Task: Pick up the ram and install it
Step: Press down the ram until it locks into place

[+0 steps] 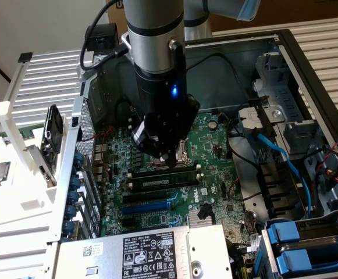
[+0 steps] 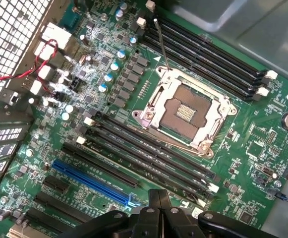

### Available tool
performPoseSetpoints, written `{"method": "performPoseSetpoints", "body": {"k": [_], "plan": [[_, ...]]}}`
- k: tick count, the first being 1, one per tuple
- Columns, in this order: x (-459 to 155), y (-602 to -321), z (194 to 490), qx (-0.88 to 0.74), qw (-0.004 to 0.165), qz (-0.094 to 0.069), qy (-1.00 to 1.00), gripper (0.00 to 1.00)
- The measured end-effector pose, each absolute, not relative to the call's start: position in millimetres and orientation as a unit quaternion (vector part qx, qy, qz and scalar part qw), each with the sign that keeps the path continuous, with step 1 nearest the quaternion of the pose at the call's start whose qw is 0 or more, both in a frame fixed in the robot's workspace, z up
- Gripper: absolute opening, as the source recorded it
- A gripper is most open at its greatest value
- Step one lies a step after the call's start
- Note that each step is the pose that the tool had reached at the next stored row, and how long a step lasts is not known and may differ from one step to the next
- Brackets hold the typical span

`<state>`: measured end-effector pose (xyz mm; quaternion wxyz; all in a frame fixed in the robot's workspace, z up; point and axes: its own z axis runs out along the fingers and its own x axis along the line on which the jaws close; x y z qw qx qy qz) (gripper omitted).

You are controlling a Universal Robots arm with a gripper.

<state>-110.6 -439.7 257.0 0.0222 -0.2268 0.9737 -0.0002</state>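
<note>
A white slatted surface [image 1: 46, 75] lay behind the open computer case [image 1: 285, 43], and more pale slats [image 1: 326, 40] ran along the exterior view's right. A brown board [image 1: 262, 20] stood at the back. On the exterior view's left a white plastic rack [image 1: 17, 174] sat beside the case, under even indoor light.

Even, fairly bright indoor light falls from above. The arm [image 1: 157, 75] throws a soft shadow over the green circuit board [image 1: 215, 168] beneath it. In the wrist view, glare sits on the metal socket frame [image 2: 156, 106], and the close black gripper [image 2: 156, 218] is blurred, while the board stays sharp
</note>
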Motion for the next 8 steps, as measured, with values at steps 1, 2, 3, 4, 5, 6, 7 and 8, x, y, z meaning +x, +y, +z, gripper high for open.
{"method": "performPoseSetpoints", "body": {"k": [1, 2, 3, 4, 5, 6, 7, 8], "plan": [[-110.6, -439.7, 256.9, -0.222, 0.022, 0.000, 0.975, 0.11], [-110.6, -439.7, 256.9, -0.210, 0.022, -0.001, 0.977, 0.11], [-110.6, -439.7, 256.9, -0.200, 0.022, -0.001, 0.980, 0.11], [-110.6, -439.7, 256.9, -0.188, 0.022, -0.001, 0.982, 0.11], [-110.6, -439.7, 256.9, -0.176, 0.022, -0.001, 0.984, 0.11], [-110.6, -439.7, 257.0, -0.163, 0.022, -0.002, 0.986, 0.11], [-110.6, -439.7, 257.0, -0.151, 0.022, -0.002, 0.988, 0.11], [-110.6, -439.7, 257.0, -0.139, 0.022, -0.002, 0.990, 0.11]]}}
